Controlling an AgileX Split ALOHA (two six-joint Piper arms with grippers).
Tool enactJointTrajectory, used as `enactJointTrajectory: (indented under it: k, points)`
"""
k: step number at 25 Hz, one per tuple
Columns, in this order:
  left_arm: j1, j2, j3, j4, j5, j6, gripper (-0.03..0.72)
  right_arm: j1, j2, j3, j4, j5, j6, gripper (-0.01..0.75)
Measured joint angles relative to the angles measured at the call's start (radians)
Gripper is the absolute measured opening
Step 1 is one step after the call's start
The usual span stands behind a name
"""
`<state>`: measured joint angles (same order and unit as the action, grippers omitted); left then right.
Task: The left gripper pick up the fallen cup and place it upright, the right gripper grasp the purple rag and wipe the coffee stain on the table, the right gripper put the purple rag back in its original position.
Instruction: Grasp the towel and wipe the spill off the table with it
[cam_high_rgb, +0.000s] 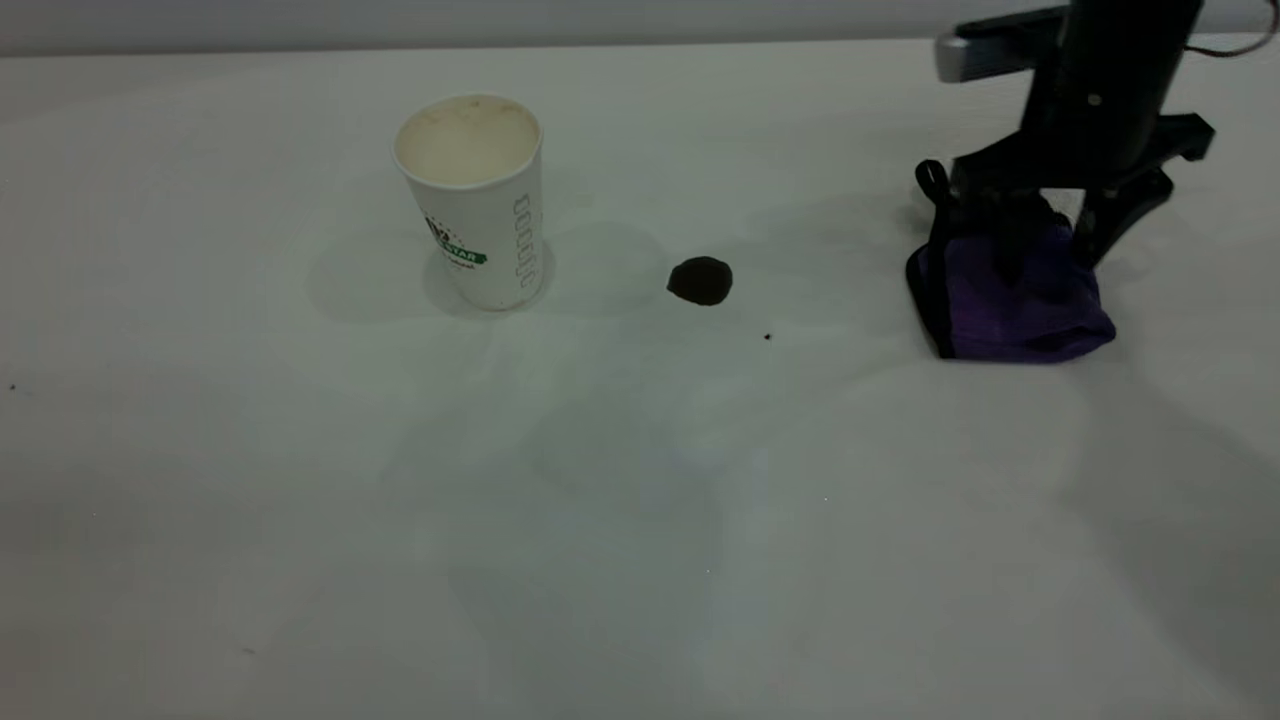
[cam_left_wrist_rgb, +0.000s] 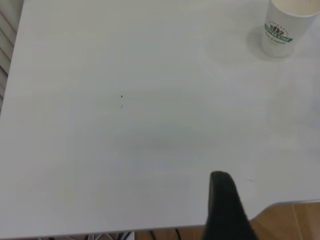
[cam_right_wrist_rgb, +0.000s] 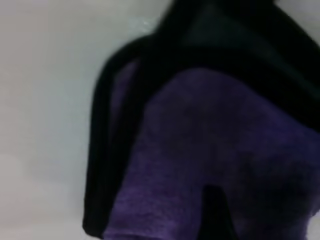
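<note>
Cup (cam_high_rgb: 478, 200) stands upright on the bench (cam_high_rgb: 640, 520), mouth up, cream inside showing, green banner logo facing the exterior camera. Coffee stain (cam_high_rgb: 700, 281) sits on the bench to the cup's right in exterior view, apart from it, roughly between cup and purple rag (cam_high_rgb: 1020, 300); 1 tiny dark speck (cam_high_rgb: 767, 337) lies just beside the stain on the rag side. Rag is at the right side of the bench, bunched up rather than flat, black edging along its left side and a black loop sticking up at the top corner. Right tool (cam_high_rgb: 1050, 235) is down on the rag, 1 finger pushed into the cloth, the other at its right edge, so it's pinching the purple rag; right wrist view is filled with purple cloth and black edging, which fits. Left tool isn't in the exterior view; left wrist view shows only 1 dark finger (cam_left_wrist_rgb: 226, 210) near the bench's edge, well apart from the cup (cam_left_wrist_rgb: 285, 27), so can't tell whether the left tool is spread or pressed together.
</note>
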<state>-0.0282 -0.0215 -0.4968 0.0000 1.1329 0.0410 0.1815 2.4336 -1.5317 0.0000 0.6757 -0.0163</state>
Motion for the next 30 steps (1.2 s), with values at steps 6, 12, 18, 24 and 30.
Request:
enactJointTrajectory:
  k: [6,12,18,24,30]
  points:
    - [0.0,0.0,0.0,0.0,0.0,0.0,0.504,-0.002,0.03,-0.003,0.123,-0.008,-0.127,0.552]
    - [0.0,0.0,0.0,0.0,0.0,0.0,0.504,0.0,0.065,-0.006,0.0,-0.029,-0.024,0.492]
    - [0.0,0.0,0.0,0.0,0.001,0.0,0.504,0.028,0.066,-0.016,0.0,-0.029,-0.012,0.233]
    - [0.0,0.0,0.0,-0.005,0.001,0.0,0.504,0.12,0.073,-0.042,0.097,-0.087,-0.095,0.045]
    - [0.0,0.0,0.0,0.0,0.001,0.0,0.504,0.183,0.082,-0.114,0.125,-0.117,-0.103,0.045]
